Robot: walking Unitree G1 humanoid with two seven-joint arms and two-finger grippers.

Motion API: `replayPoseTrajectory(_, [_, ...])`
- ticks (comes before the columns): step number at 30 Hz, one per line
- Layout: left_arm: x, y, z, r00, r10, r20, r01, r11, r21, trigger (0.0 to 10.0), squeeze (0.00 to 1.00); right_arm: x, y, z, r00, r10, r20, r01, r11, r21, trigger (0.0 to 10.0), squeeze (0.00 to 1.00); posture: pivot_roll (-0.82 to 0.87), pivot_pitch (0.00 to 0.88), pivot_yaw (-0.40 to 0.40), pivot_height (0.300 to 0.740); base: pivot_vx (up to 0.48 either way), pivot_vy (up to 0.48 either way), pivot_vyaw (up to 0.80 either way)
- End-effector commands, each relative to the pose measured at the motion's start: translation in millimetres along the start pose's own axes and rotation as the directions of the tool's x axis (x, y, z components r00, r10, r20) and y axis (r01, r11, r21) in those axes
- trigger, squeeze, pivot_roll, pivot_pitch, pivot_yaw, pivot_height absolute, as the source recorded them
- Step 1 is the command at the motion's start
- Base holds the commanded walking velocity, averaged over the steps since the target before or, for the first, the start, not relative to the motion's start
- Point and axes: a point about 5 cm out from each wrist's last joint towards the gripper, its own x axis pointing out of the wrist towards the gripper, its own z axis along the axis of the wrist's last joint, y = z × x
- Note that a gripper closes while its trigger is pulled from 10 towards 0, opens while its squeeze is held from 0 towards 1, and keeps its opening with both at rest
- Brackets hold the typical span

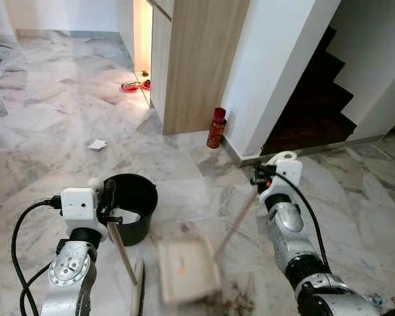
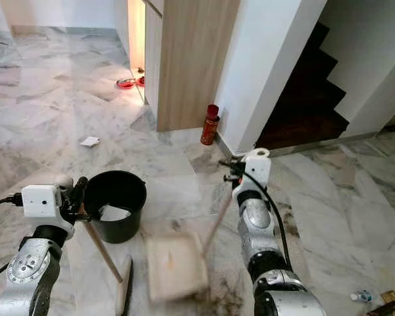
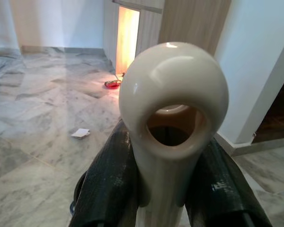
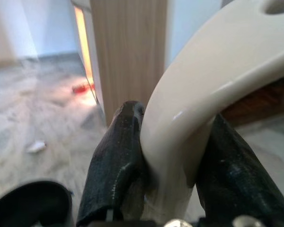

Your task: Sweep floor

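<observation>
Left eye view: marble floor (image 1: pixel 66 118), pale grey w/ veins. The left tool (image 1: pixel 107 205) sits low at the robot's left, clamped on the top of a broom handle (image 1: pixel 122 253), a wooden stick slanting down to the broom head (image 1: pixel 137 289) by the lower edge. Just behind that tool stands a black bucket (image 1: pixel 135 210) w/ sth white inside. The right tool (image 1: pixel 263 176) grips the cream loop atop the dustpan handle (image 1: pixel 236 225); the stick runs down-left to the dustpan (image 1: pixel 187 268), cream, blurred, between the two arms & just beside the broom head. Dark dirt (image 1: pixel 227 304) lies on the floor near the pan's right side. Further off: a red can (image 1: pixel 216 128) at the foot of a wooden cabinet (image 1: pixel 197 59), a scrap of white paper (image 1: pixel 97 144) well apart on the left, red bowls (image 1: pixel 135 85) by the lit gap. Right eye view: same layout, plus a plastic bottle (image 2: pixel 361 297) at the lower right (stairs dark behind the white wall). Left wrist view: both black fingers (image 3: pixel 106 184) pressed to either side of a glossy cream handle end w/ a hanging hole. Right wrist view: fingers (image 4: pixel 116 175) shut tight round the curved cream grip; bucket rim shows at the corner
</observation>
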Motion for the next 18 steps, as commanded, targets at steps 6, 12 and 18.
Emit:
replayPoseTrajectory(6, [1.3, -5.7, 10.8, 0.998, -0.017, 0.056, 0.016, 1.0, 0.019, 10.0, 0.0, -10.6, -1.5, -21.0, 0.997, -0.022, -0.074, 0.019, 0.999, -0.049, 10.0, 0.0, 0.25, 0.019, -0.178, 0.74, 0.0, 0.0, 0.0])
replayPoseTrajectory(12, [-0.6, -4.6, 8.1, 0.999, -0.015, 0.045, 0.014, 1.0, 0.021, 10.0, 0.0, -13.3, 2.9, -24.6, 0.997, -0.018, -0.072, 0.015, 0.999, -0.04, 10.0, 0.0, 0.25, 0.026, -0.175, 0.74, 0.0, 0.0, 0.0])
replayPoseTrajectory(18, [-1.6, -4.5, 8.7, 0.999, -0.016, 0.044, 0.014, 1.0, 0.025, 10.0, 0.0, -14.0, 2.3, -26.1, 0.997, -0.033, -0.076, 0.03, 0.999, -0.04, 10.0, 0.0, 0.26, 0.035, -0.175, 0.74, 0.0, 0.0, 0.0])
